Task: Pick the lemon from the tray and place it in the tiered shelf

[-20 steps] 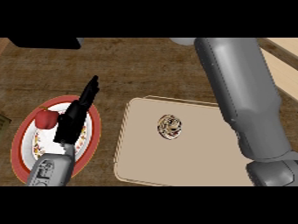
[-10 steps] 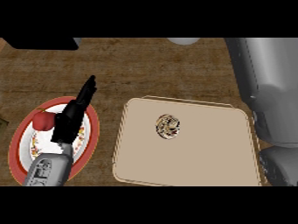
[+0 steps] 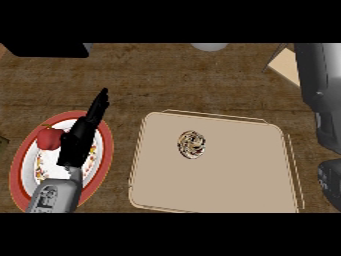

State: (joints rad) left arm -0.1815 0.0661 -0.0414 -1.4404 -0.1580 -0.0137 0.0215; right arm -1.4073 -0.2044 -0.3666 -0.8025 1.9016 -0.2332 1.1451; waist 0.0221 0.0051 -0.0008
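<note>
Rough-grained brown wood counter [image 3: 195,75], smooth matt beige tray [image 3: 225,190], glossy red-rimmed plate [image 3: 106,155], matt black left hand [image 3: 81,137].

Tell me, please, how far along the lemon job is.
Partly done: the lemon is already off the tray. The left hand rests open over the plate at the left, and only the right forearm shows, along the right edge. Left: place it in the tiered shelf, part of which shows at the upper right.

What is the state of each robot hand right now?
Left robot hand: open, fingers straight, over the plate, holding nothing.
Right robot hand: not in view; only its grey forearm shows.
</note>
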